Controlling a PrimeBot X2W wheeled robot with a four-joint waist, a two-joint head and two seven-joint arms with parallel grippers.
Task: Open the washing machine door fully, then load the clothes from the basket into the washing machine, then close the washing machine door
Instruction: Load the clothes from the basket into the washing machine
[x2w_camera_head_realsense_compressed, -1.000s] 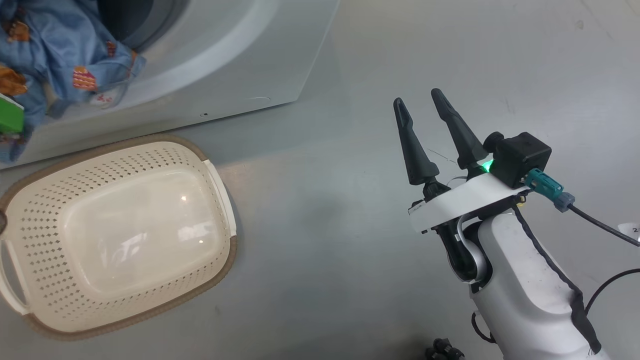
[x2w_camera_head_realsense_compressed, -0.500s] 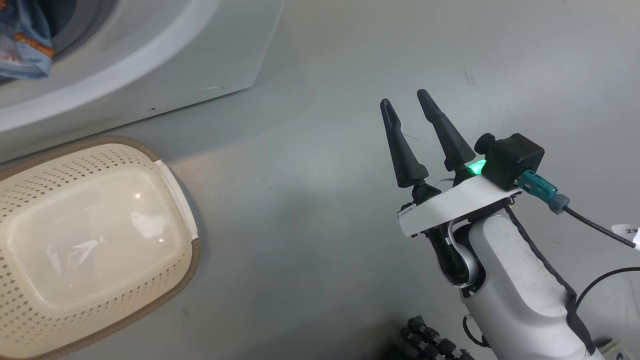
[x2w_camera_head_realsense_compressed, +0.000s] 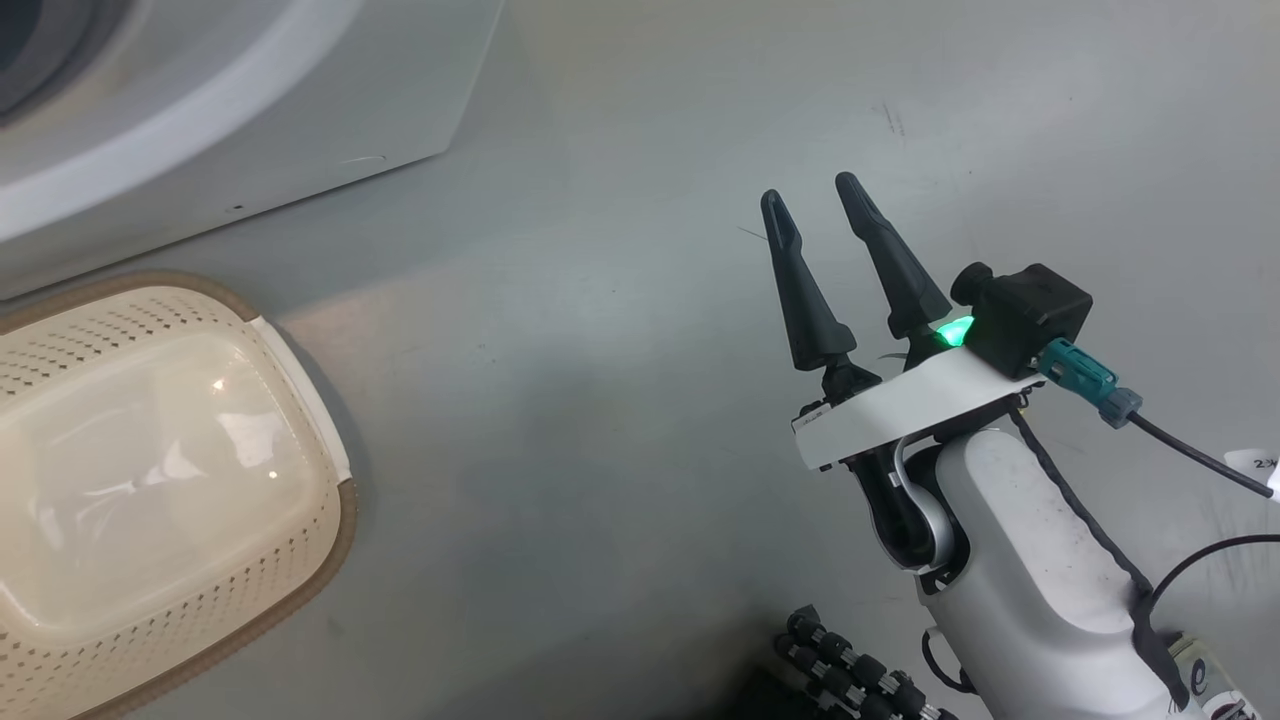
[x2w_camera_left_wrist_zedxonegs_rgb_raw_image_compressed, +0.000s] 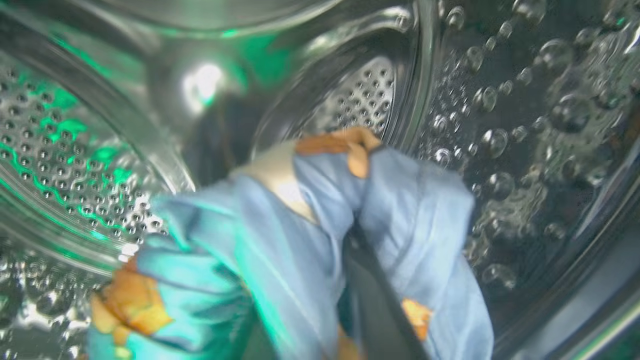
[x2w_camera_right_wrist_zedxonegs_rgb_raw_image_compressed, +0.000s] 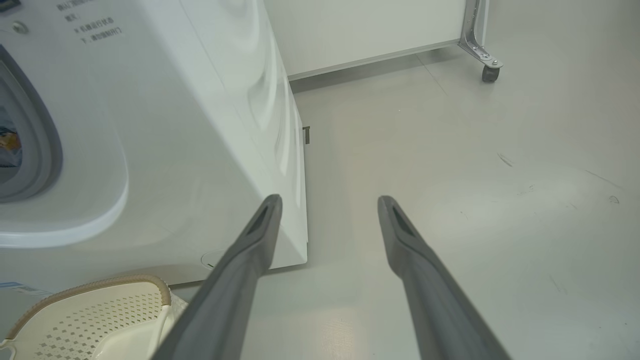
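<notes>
Left wrist view: clothes (x2w_camera_left_wrist_zedxonegs_rgb_raw_image_compressed: 280, 235) within washing machine (x2w_camera_left_wrist_zedxonegs_rgb_raw_image_compressed: 65, 150) (blurred)

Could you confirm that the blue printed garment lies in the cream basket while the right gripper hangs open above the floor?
Not quite: the left wrist view shows the garment inside the washing machine's steel drum, and the basket looks empty in the head view. The right gripper does hang open above the floor.
</notes>
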